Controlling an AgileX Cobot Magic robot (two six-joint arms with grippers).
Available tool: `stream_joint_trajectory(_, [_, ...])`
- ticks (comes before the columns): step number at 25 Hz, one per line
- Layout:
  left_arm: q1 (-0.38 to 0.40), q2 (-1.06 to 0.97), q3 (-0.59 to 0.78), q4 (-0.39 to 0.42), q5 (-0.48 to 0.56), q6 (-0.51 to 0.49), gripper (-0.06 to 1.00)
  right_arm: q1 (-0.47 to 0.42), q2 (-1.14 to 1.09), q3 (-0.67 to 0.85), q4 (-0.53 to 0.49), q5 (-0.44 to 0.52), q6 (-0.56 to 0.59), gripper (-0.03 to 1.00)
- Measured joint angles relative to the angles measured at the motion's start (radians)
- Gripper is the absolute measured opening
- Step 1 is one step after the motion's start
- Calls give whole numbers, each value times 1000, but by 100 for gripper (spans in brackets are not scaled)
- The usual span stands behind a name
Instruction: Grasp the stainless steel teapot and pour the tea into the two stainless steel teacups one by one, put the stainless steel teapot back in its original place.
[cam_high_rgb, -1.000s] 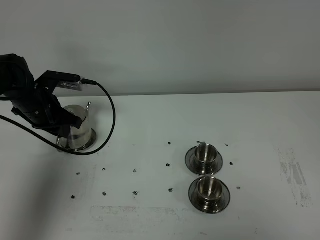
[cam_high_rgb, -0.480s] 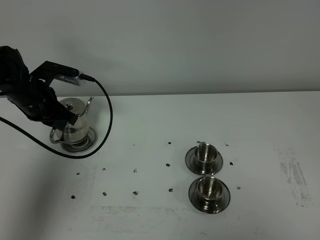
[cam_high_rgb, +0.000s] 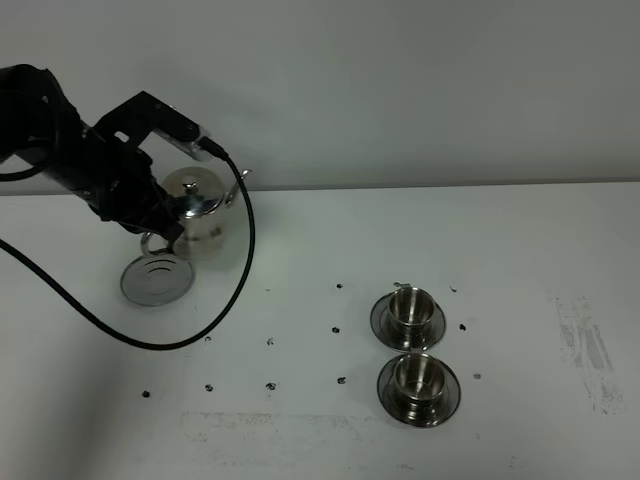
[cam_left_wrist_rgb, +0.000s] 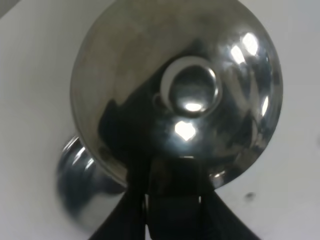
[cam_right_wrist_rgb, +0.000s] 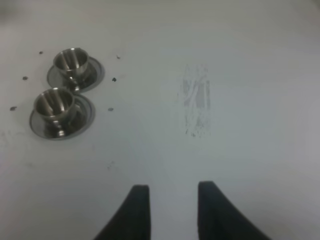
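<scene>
Clamped on the handle of the teapot (cam_high_rgb: 197, 215), our left claw (cam_high_rgb: 158, 232) holds it aloft just beyond the disc (cam_high_rgb: 156, 279), well apart from the cups (cam_high_rgb: 411, 340), where a swinging pot could spill early.

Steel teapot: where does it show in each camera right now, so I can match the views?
Exterior high: steel teapot upper left, lifted above the round steel disc.
Left wrist: teapot's domed lid fills the picture.
Right wrist: not in it.
Shared landmark: the disc, blurred beneath the teapot in the left wrist view.
</scene>
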Motion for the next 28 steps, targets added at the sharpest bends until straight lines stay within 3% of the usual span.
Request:
stream_joint_trajectory(11, [-133,0,0,-132,-70,223,24,0,0,0,0,0,1,22])
stream_joint_trajectory(21, [-231,0,0,-133,-98,377,24,0,0,0,0,0,1,22])
stream_joint_trajectory(28, [-251,6,0,-131,-99,555,24,0,0,0,0,0,0,22])
